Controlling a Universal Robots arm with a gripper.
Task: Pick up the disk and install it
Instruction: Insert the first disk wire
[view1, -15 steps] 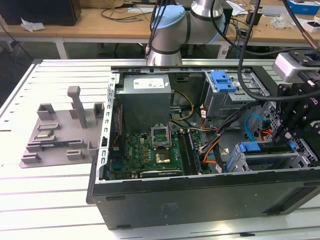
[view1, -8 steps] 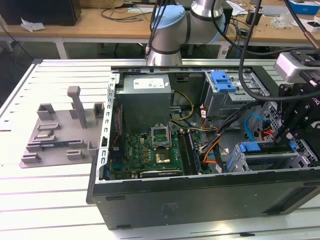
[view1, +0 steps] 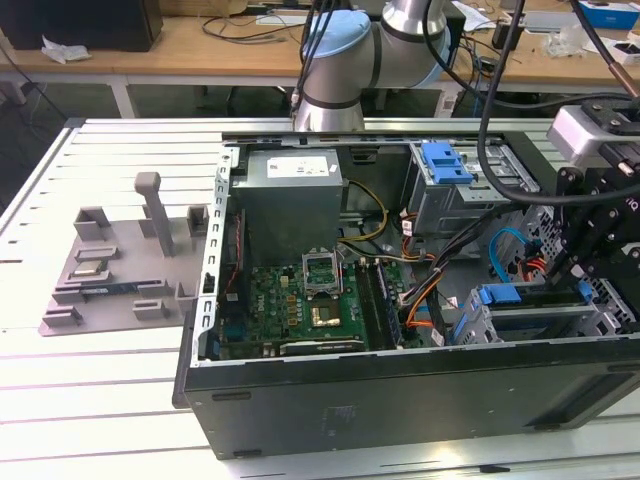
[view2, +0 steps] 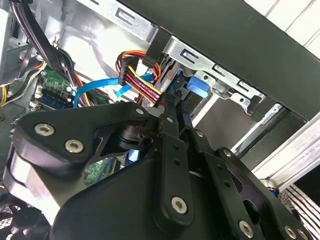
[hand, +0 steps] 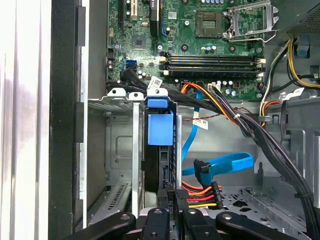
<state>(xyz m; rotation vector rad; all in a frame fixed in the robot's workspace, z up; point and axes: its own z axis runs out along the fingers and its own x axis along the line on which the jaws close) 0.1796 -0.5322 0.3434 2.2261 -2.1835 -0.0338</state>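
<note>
The disk (view1: 527, 297) stands on edge in a slot of the grey drive cage (view1: 478, 322) at the front corner of the open computer case, on the exterior view's right. In the first wrist view I see the disk (hand: 160, 129) edge-on, its blue carrier frame between the cage's metal rails (hand: 120, 145). My gripper (hand: 173, 196) sits at the disk's near end, its black fingers (view2: 170, 125) close together and shut on the disk. In the exterior view the gripper (view1: 573, 283) hangs right over the cage.
A blue data cable (hand: 225, 162) and an orange-red-yellow power plug (hand: 201, 192) lie beside the slot. Black cable bundles (hand: 260, 135) cross toward the motherboard (view1: 300, 300). A second cage with a blue latch (view1: 447, 162) sits farther back. The grey stand (view1: 120, 270) is outside the case.
</note>
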